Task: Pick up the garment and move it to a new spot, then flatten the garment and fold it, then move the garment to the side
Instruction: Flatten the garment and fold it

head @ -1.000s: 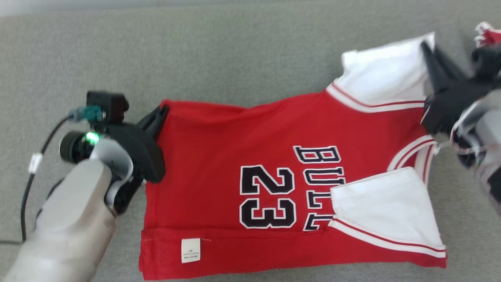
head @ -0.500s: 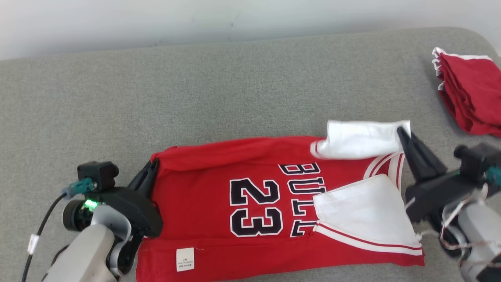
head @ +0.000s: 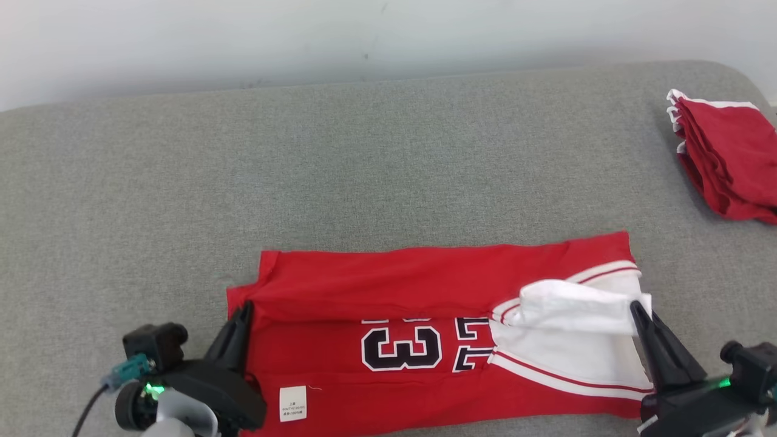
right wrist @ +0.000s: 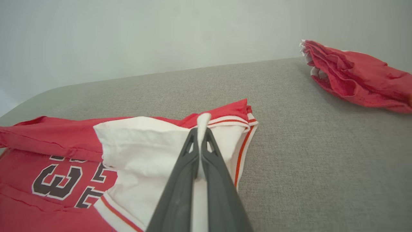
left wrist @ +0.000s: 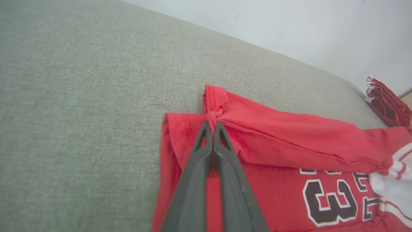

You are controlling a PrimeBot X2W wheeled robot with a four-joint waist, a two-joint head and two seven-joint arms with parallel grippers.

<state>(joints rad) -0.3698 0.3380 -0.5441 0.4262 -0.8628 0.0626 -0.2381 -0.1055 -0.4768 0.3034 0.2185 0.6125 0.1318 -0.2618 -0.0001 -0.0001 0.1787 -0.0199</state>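
Note:
The garment is a red jersey with white sleeves and black number print, lying on the grey cushion near its front edge, its far half drawn over the near half. My left gripper is shut on the garment's red hem corner at the left end. My right gripper is shut on the white sleeve edge at the right end. Both pinched edges hang slightly above the lower layer.
A stack of folded red garments lies at the cushion's far right. The grey cushion stretches bare behind and to the left of the jersey. A pale wall runs along the back.
Both grippers have pulled the garment's far edge toward the front, folding it over so most of the print is covered. The camera has also tilted, bringing the wall and the red stack into view.

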